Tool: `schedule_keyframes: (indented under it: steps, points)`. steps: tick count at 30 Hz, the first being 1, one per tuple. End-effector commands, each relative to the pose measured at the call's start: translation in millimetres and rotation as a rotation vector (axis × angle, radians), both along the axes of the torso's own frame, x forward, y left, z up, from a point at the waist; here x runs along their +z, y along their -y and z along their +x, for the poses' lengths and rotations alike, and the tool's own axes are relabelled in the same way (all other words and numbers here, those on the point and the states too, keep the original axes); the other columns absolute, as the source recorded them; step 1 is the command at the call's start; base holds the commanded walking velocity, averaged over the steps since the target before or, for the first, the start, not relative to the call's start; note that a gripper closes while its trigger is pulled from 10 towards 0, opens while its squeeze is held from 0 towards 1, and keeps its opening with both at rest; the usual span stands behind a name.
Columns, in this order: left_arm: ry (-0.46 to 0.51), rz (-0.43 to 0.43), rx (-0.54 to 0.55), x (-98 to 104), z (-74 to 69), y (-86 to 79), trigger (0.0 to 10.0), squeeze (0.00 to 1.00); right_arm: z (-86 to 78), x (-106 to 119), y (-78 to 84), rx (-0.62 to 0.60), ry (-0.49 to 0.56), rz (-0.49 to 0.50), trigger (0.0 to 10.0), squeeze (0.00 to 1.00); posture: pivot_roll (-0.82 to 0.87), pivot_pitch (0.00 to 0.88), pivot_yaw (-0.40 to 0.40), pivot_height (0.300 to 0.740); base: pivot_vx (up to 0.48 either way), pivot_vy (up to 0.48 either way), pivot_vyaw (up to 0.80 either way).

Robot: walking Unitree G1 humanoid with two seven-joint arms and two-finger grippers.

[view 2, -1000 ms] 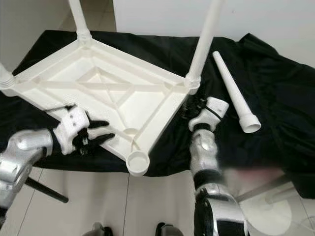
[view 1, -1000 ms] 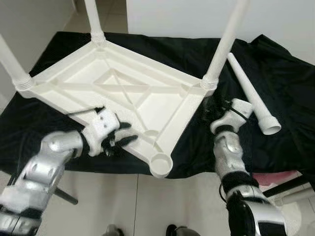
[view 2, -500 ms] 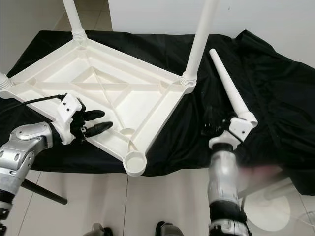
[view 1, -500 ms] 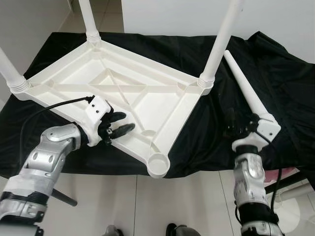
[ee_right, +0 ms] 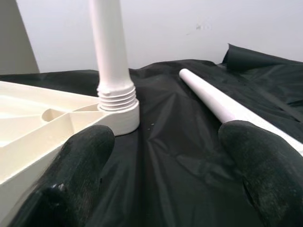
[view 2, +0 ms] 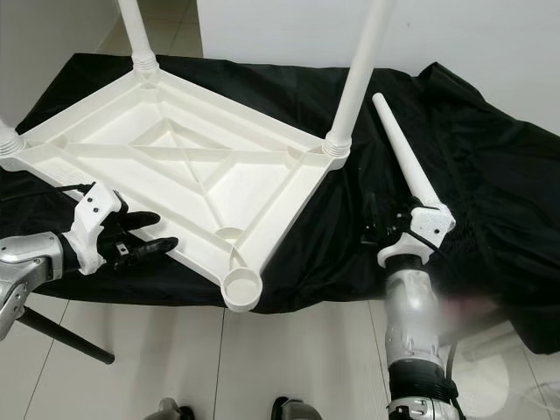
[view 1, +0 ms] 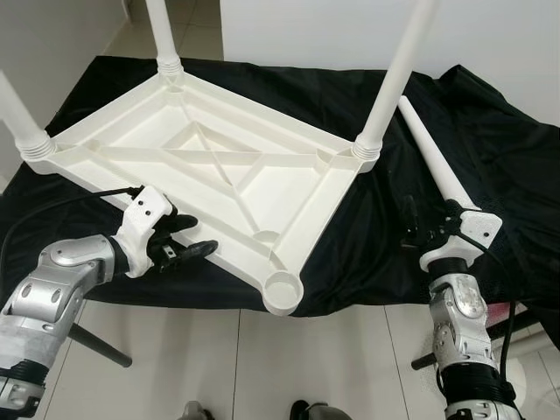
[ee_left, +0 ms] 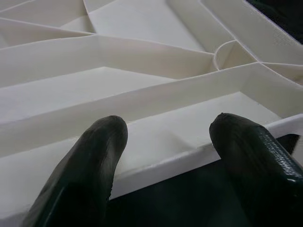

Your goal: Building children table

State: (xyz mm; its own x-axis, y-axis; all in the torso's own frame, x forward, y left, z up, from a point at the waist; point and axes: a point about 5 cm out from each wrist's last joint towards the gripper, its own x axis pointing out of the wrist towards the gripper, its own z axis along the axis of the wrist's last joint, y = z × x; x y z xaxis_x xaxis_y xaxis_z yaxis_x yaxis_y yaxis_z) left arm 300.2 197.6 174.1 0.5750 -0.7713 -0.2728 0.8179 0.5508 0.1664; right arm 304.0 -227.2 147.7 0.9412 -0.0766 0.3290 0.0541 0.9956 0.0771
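A white plastic table top (view 1: 105, 175) lies upside down on a black cloth, with three legs standing up from its corners. Its near corner socket (view 1: 283, 290) holds no leg. A loose white leg (view 1: 430, 156) lies on the cloth to the right. My left gripper (view 1: 194, 236) is open at the top's near-left rim; in the left wrist view its fingers (ee_left: 90, 161) straddle that rim. My right gripper (view 1: 409, 229) is open just above the cloth beside the loose leg's thick end. The right wrist view has the loose leg (ee_right: 213, 99) and a screwed-in leg (ee_right: 111, 61) ahead.
The black cloth (view 1: 507, 157) covers the whole work surface and hangs over its near edge. A white wall (view 1: 306, 35) rises behind it. A thin black rod (view 1: 96, 344) slants over the tiled floor at the lower left.
My left gripper has drawn back from over the top's underside to its near-left rim. My right gripper swung from the right corner leg to the loose leg's thick end, and is still moving.
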Motion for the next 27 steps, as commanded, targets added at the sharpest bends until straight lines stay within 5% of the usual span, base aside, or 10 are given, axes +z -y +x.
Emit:
schedule_keyframes:
  steps: [1,7,13,22,27]
  points:
    - [-0.135,-0.007,-0.391,-2,-21.2,8.0,10.0,0.00,0.4,-3,1.0,0.002,-0.023,-0.005,10.0,0.00,0.02,0.077,-0.067,0.740,0.000,0.000,0.00]
    - [-0.128,-0.014,-0.412,1,-29.0,11.5,10.0,0.00,0.7,-4,-3.1,0.021,-0.041,-0.001,10.0,0.00,0.03,0.072,-0.064,0.740,0.000,0.000,0.00]
    - [-0.146,0.109,-0.425,-19,-33.3,19.3,10.0,0.00,2.8,-7,-8.3,0.032,-0.060,-0.008,10.0,0.00,0.03,0.065,-0.058,0.740,0.000,0.000,0.00]
    - [-0.132,0.176,-0.420,-24,-26.5,18.4,10.0,0.00,3.5,-7,-8.7,0.028,-0.060,-0.008,10.0,0.00,0.01,0.061,-0.049,0.740,0.000,0.000,0.00]
    - [-0.058,0.200,-0.358,-21,-9.9,21.3,10.0,0.00,2.0,-7,-7.3,0.016,-0.061,-0.008,10.0,0.00,0.01,0.062,-0.045,0.740,0.000,0.000,0.00]
